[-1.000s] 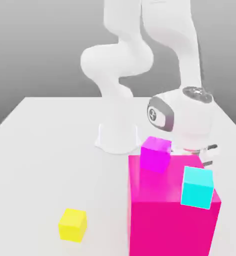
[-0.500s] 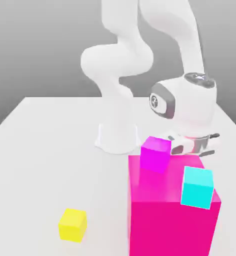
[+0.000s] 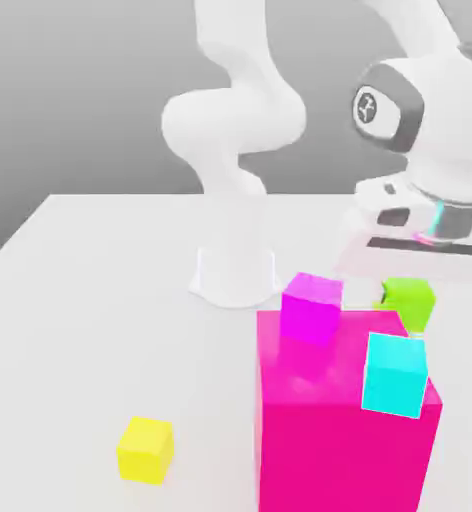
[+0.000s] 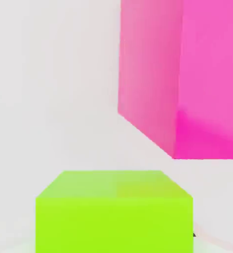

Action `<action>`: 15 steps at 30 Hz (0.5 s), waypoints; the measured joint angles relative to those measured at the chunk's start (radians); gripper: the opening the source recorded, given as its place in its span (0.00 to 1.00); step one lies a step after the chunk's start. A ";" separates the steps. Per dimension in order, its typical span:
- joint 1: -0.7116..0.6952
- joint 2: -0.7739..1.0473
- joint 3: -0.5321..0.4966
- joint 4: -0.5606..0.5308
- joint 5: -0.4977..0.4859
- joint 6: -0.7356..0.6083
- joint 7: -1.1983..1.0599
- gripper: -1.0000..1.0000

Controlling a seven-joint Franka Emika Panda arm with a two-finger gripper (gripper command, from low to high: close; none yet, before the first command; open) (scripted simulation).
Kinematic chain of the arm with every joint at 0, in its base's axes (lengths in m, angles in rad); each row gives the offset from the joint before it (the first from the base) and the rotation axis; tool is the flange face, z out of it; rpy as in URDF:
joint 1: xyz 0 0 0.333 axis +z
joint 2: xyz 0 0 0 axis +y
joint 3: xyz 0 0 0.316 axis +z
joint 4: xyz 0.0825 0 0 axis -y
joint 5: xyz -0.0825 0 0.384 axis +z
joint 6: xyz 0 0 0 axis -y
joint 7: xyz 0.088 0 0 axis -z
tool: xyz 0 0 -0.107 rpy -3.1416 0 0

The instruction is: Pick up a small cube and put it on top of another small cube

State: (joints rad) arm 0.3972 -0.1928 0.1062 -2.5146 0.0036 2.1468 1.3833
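The gripper (image 3: pixel 408 290) hangs at the exterior view's right, above and behind the big hot-pink block (image 3: pixel 340 430), with its fingers drawn in tight on the lime-green cube (image 3: pixel 408 300). That cube is lifted clear of the surface (image 3: pixel 90 300); in the exterior view it sits just beyond the block's far top edge, and in the hand view it shows close up with the block off beyond it. The fingertips themselves are hard to make out against the pale hand, so the hold seems to be on the cube's sides.

On the block's top, the magenta-purple cube (image 3: pixel 311 308) rests near the far corner on the exterior view's left, apart from the held cube. A cyan cube (image 3: pixel 394 374) sits at the block's edge on the exterior view's right, nearer the camera. A yellow cube (image 3: pixel 145 450) lies alone on the surface, well off to the exterior view's left of the block.
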 joint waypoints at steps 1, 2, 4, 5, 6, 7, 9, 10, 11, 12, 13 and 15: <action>-0.015 -0.020 -0.012 0.014 0.001 -0.022 0.016 0.00; -0.031 -0.040 -0.025 0.027 0.001 -0.042 0.030 0.00; -0.065 -0.081 -0.052 0.051 0.001 -0.076 0.057 0.00; -0.082 -0.102 -0.065 0.063 0.001 -0.093 0.071 0.00; -0.099 -0.122 -0.077 0.075 0.000 -0.109 0.085 0.00; -0.116 -0.143 -0.089 0.087 -0.002 -0.125 0.099 0.00; -0.150 -0.182 -0.116 0.105 -0.007 -0.142 0.120 0.00; -0.161 -0.185 -0.126 0.095 -0.009 -0.120 0.118 0.00; -0.167 -0.178 -0.131 0.078 -0.010 -0.087 0.117 0.00; -0.170 -0.166 -0.134 0.056 -0.010 -0.049 0.117 0.00; -0.171 -0.152 -0.135 0.032 -0.010 -0.009 0.116 0.00; -0.168 -0.138 -0.140 0.009 -0.011 0.028 0.117 1.00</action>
State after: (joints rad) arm 0.2289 -0.3305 -0.0334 -2.5054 -0.0075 2.1751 1.4999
